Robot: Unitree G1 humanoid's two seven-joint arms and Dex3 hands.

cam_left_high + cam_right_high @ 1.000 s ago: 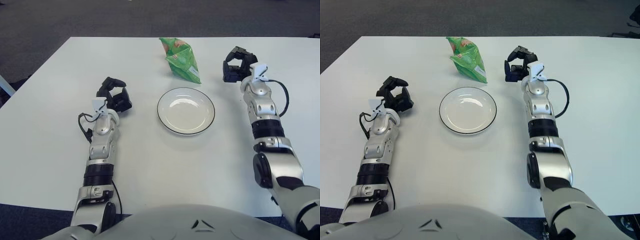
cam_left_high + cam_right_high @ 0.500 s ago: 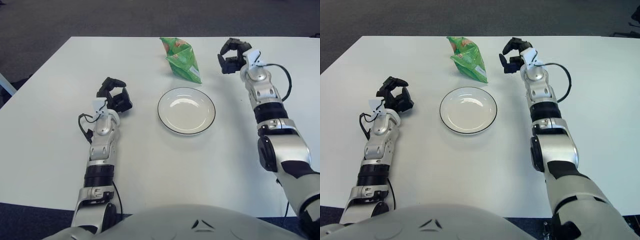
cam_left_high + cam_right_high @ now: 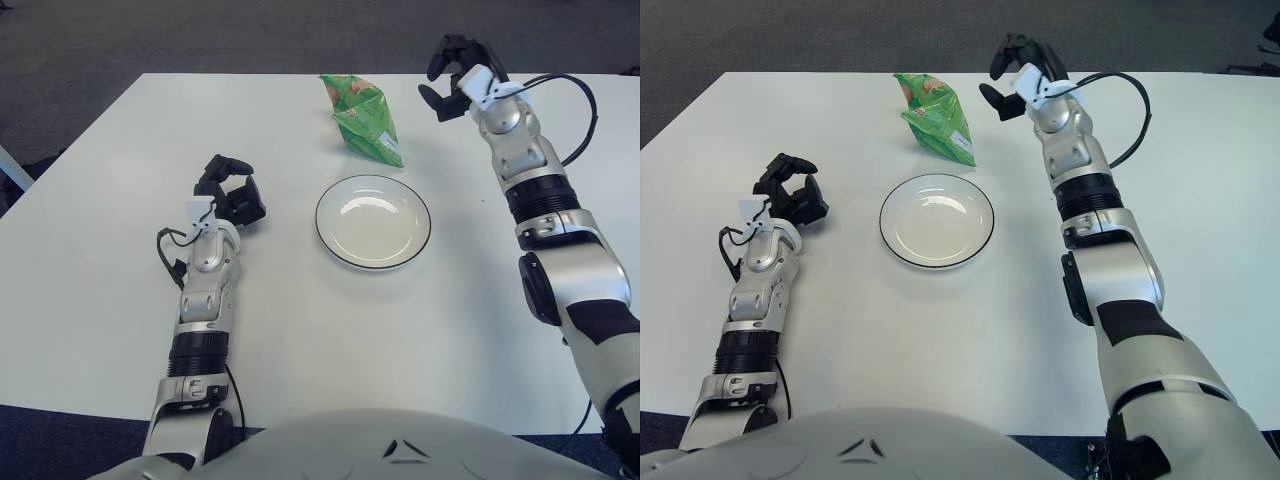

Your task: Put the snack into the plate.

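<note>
A: Where do we find the snack right now?

B: We see the green snack bag [image 3: 365,119] lying on the white table [image 3: 100,200], at about twelve o'clock from the plate [image 3: 372,221], slightly toward eleven. Its near corner comes close to the plate's far rim, but we cannot tell whether the two touch.

A: And the plate itself?

B: We see a white plate with a dark rim, sitting flat near the middle of the table, with nothing in it. It lies between our two arms.

A: What is our right hand [image 3: 452,77] doing?

B: It is raised near the far edge of the table, at roughly three o'clock from the bag's top and apart from it. Its dark fingers are spread and partly curved, and they hold nothing. A black cable [image 3: 578,105] loops out from the wrist on the outer side.

A: And our left hand [image 3: 229,191]?

B: We see it at nine o'clock from the plate, well apart from it. Its fingers are loosely curled inward around nothing. We cannot tell whether it touches the table. The forearm runs back toward us at six o'clock.
</note>
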